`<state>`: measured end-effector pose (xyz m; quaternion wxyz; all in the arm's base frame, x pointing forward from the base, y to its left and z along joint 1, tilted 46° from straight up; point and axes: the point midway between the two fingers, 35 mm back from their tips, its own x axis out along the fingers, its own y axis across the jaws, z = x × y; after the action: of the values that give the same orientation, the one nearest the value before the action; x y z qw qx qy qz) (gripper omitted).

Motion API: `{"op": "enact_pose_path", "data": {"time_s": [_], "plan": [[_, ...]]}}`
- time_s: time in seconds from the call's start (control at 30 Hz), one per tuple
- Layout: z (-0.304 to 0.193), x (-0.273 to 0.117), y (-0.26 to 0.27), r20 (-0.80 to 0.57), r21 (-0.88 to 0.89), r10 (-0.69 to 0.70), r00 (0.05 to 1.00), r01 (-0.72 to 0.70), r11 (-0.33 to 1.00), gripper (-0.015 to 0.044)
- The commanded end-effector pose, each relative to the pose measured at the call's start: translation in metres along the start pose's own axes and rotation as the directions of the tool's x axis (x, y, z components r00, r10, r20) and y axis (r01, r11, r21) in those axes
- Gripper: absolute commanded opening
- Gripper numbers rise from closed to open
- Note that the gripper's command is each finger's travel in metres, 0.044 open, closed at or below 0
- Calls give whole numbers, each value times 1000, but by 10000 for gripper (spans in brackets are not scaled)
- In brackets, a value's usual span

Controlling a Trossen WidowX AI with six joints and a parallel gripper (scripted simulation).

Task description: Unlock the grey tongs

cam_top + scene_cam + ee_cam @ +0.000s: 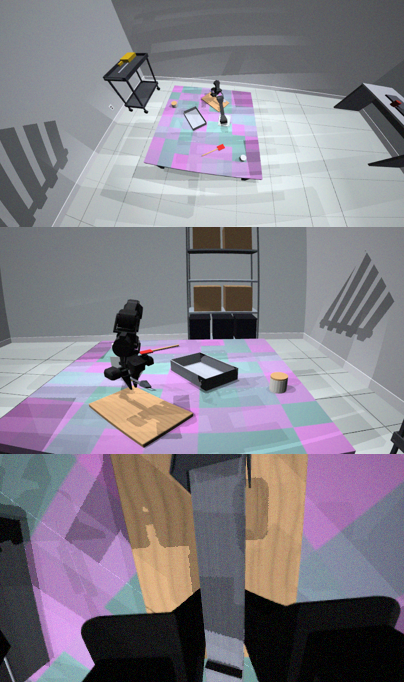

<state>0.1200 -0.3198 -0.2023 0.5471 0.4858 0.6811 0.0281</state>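
Note:
My gripper [131, 388] [217, 590] is shut on the grey tongs [145, 384] [220, 549]. In the wrist view the tongs run up the middle between the black fingers, to a dark, wider end at the top edge. In the exterior view that dark end sticks out right of the fingers, tilted slightly down, with a thin pale outline beyond it. The fingers point down by the far corner of the wooden board [211, 102] [112, 407] [170, 576]. The tongs look raised off the board; the gap is hard to judge. Whether the arms are locked cannot be seen.
The roasting tin [200, 126] [220, 380] stands beside the board, with nothing across it. A jar with a wooden lid [173, 104] [278, 383] stands past the tin. A red spatula [220, 147] [146, 351] and a white round item [242, 157] lie at the other end of the table.

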Motion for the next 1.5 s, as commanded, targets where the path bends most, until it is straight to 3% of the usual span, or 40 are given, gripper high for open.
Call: {"op": "enact_pose_path", "data": {"time_s": [0.0,1.47], "plan": [[2,-5,-1,4,-7,-14,1000,14,1000,-150],[1,59,-2,-9,-14,-39,999,39,999,-150]]}}
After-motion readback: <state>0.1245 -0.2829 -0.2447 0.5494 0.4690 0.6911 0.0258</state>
